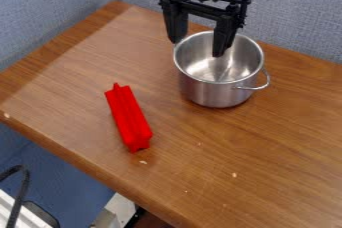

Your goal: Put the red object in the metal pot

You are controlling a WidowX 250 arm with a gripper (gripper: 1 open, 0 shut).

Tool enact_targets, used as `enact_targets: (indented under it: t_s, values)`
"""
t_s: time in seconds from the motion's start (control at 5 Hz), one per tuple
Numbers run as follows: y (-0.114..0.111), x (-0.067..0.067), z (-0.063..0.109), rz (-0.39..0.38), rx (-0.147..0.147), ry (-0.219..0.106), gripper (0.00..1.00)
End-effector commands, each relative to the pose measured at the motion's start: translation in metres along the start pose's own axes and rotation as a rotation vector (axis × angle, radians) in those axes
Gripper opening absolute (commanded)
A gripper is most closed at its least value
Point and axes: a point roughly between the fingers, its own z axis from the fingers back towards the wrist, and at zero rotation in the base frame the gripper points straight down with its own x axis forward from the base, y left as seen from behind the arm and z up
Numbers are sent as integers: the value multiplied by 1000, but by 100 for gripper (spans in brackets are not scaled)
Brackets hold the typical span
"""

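Red is showing up once on my feed: I am counting one block (128, 118), lying flat on the table (80, 62) toward the near edge, its long axis running from upper left to lower right, ridged side facing up. I am also counting one pot (218, 70), shiny steel, sitting upright farther back and to the right, with a small handle poking out on its right side. Block and pot are sitting well apart, with bare wood between them, and nothing is lying inside the pot that I can make out.

I am seeing one gripper (205, 40), black, hanging over the back rim of the pot and pointing straight down. Its two fingers (171, 24) are standing spread wide, one over the pot's left rim and one dipping toward its interior, and they are pinching nothing.

I am looking at a brown wooden tabletop with a visible grain and a few light specks near the front. Behind it a blue-grey textured wall is filling the background. At the lower left, off the table edge, something dark like a cable is curling, too unclear for me to name.
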Motion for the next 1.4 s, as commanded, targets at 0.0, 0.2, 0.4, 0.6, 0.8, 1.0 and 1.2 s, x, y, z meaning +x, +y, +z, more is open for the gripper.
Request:
enact_targets:
  t_s: [0.0,0.2,0.4,0.6,0.8,1.0,1.2]
  values:
    - [3,-3,-5,12,-3,21,100]
    - [7,-15,-5,71,-14,17,100]
    - [13,-27,2,161,5,-21,100]
    - [24,-39,12,248,6,-62,100]
    - [29,-58,24,329,3,-99,100]
    - [36,-74,29,485,-15,-130,100]
    - [39,-89,20,657,-8,-137,100]
